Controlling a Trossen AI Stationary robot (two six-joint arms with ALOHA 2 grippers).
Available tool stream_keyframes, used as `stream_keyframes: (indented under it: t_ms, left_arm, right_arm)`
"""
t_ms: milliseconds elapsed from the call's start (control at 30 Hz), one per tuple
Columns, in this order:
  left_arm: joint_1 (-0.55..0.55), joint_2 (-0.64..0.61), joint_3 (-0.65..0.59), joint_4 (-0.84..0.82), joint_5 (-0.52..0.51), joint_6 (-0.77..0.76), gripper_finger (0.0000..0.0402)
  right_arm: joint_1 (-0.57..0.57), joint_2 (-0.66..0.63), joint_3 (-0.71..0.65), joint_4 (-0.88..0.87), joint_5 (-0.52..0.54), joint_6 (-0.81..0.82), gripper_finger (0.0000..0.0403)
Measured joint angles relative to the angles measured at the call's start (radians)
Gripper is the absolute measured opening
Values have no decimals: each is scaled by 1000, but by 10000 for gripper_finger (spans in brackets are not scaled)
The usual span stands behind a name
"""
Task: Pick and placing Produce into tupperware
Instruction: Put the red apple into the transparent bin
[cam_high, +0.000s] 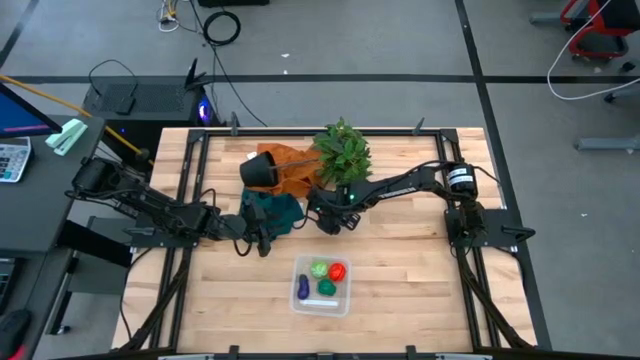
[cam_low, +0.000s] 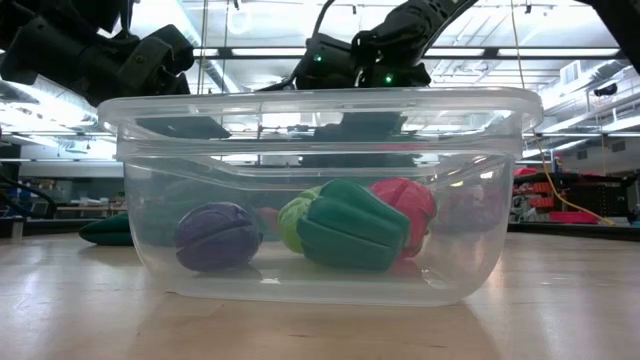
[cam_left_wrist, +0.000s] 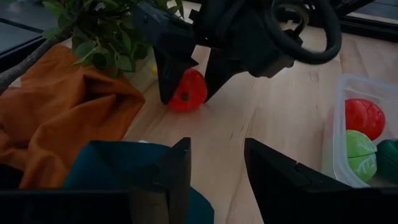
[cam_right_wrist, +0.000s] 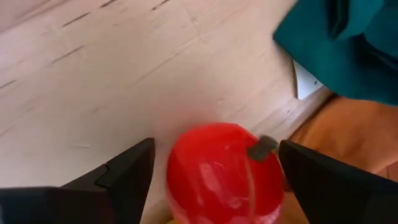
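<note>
The clear tupperware (cam_high: 322, 300) stands near the table's near edge. It holds a purple piece (cam_low: 217, 236), a light green one (cam_low: 293, 215), a dark green one (cam_low: 350, 225) and a red one (cam_low: 408, 198). Another red fruit (cam_right_wrist: 221, 177) with a dark stem rests on the wood beside the leafy plant. My right gripper (cam_right_wrist: 216, 149) is open and comes down over it, one finger on each side. A small yellow bit (cam_left_wrist: 153, 70) shows by the plant. My left gripper (cam_left_wrist: 214, 155) is open above the teal cloth. My right gripper reaches the loose red fruit (cam_left_wrist: 188, 91) from above, its fingers (cam_left_wrist: 166, 84) standing on either side while the fruit sits on the table. Whether the fingers touch it I cannot tell.
An orange cloth (cam_high: 290, 165) and a teal cloth (cam_high: 278, 208) lie at the far middle of the table. A tipped black pot (cam_high: 258, 168) and the bushy plant (cam_high: 343, 150) are there too. Bare wood lies left and right of the tub.
</note>
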Motion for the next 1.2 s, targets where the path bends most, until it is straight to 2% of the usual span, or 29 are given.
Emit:
stream_keyframes:
  t_ms: [267,433,633,933,1067,1200]
  left_arm:
    - [0,0,0,-3,0,0,152]
    - [0,0,0,-4,0,-1,158]
    - [0,0,0,-4,0,-1,151]
    - [0,0,0,-6,4,-1,157]
    - [-2,0,0,-6,104,-5,160]
    - [-21,0,0,12,114,25,160]
  right_arm:
    - [0,-2,0,5,0,1,238]
    - [0,-4,0,5,20,1,216]
    - [9,-4,12,-5,63,-3,217]
    - [54,-4,109,-22,85,22,216]
    - [101,-4,146,-39,84,25,218]
    - [146,-4,186,-81,104,33,217]
